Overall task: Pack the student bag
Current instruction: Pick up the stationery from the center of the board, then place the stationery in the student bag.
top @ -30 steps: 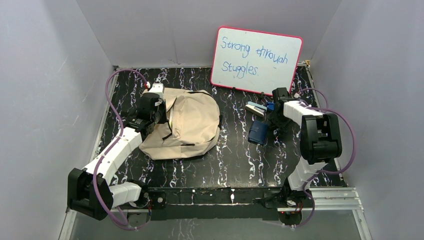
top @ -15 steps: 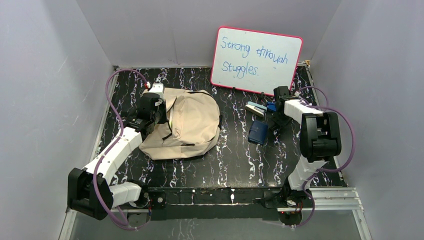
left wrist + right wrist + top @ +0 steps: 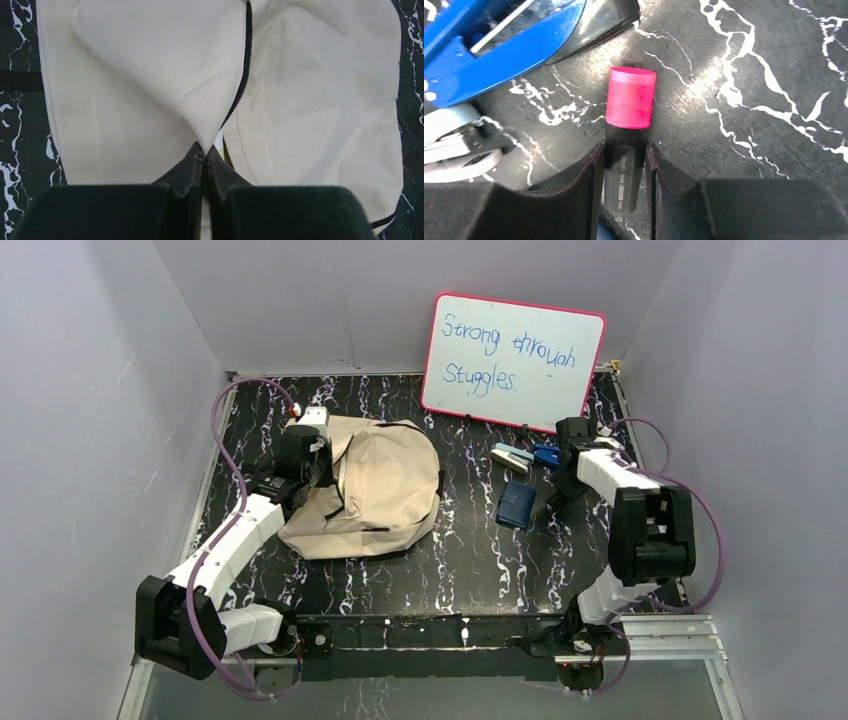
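Now shifted rightward from the flat dark-blue pouch (image 3: 516, 505), the right gripper (image 3: 624, 152) pinches a pink-capped black highlighter (image 3: 630, 97) beside a blue stapler (image 3: 489, 62), while the left gripper (image 3: 205, 152) pinches the left-lying beige canvas student bag (image 3: 375, 490) by its flap.

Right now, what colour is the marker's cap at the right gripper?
Bright pink cap, black barrel; clearest in the right wrist view.

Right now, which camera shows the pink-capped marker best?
The right wrist view: the marker sits close-up in the right gripper. From above it cannot be made out; the left wrist shows the bag instead.
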